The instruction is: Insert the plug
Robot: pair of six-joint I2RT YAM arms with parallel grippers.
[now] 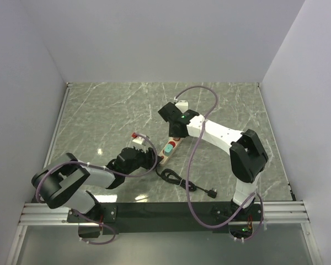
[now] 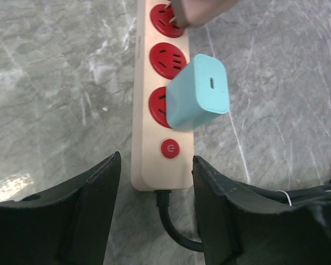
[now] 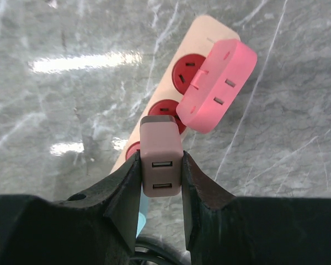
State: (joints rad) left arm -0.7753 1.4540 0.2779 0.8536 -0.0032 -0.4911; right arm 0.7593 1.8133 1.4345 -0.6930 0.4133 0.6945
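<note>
A beige power strip (image 1: 168,152) with red sockets lies mid-table. My right gripper (image 3: 161,176) is shut on a mauve two-port USB plug (image 3: 161,163), held just above the strip (image 3: 154,105). Its prongs show at the top of the left wrist view (image 2: 179,16), over a red socket (image 2: 166,17). A teal charger (image 2: 198,91) sits in the socket nearest the red power button (image 2: 170,148). A pink adaptor (image 3: 216,85) sits at the strip's far end. My left gripper (image 2: 156,182) is open and straddles the strip's button end (image 2: 161,171), the right finger against its side.
The strip's black cord (image 1: 179,181) loops towards the near edge and ends in a black plug (image 1: 212,192). White walls close the table on the left, back and right. My right arm's pink cable (image 1: 194,160) hangs over the near middle.
</note>
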